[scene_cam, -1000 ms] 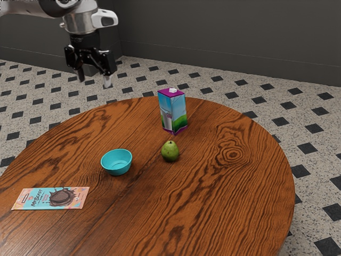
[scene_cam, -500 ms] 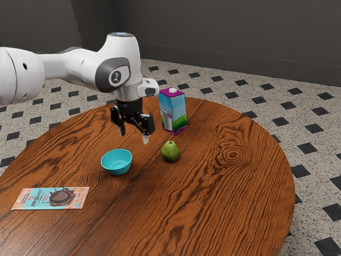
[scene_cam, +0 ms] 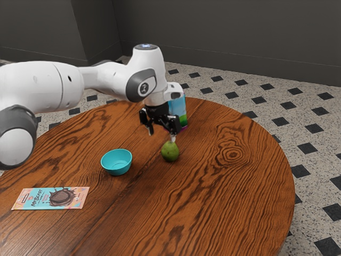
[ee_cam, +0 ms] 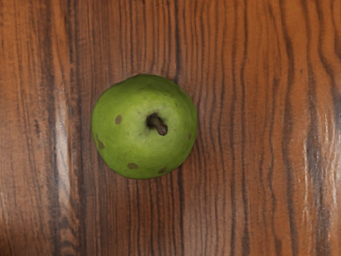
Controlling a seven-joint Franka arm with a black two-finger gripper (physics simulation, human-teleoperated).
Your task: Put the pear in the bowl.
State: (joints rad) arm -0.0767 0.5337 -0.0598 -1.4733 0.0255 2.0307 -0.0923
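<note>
Pear [scene_cam: 170,152] upright, well inside the tabletop's edge [scene_cam: 290,197]
Fingers stand apart; best centre the gripper [scene_cam: 161,134] over it, lower straight, then close gently.

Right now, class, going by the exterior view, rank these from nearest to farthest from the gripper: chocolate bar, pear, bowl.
1. Pear: just below the gripper.
2. Bowl: beside the pear, toward the exterior view's left.
3. Chocolate bar: lying flat beyond the bowl, farthest toward the exterior view's left.
</note>
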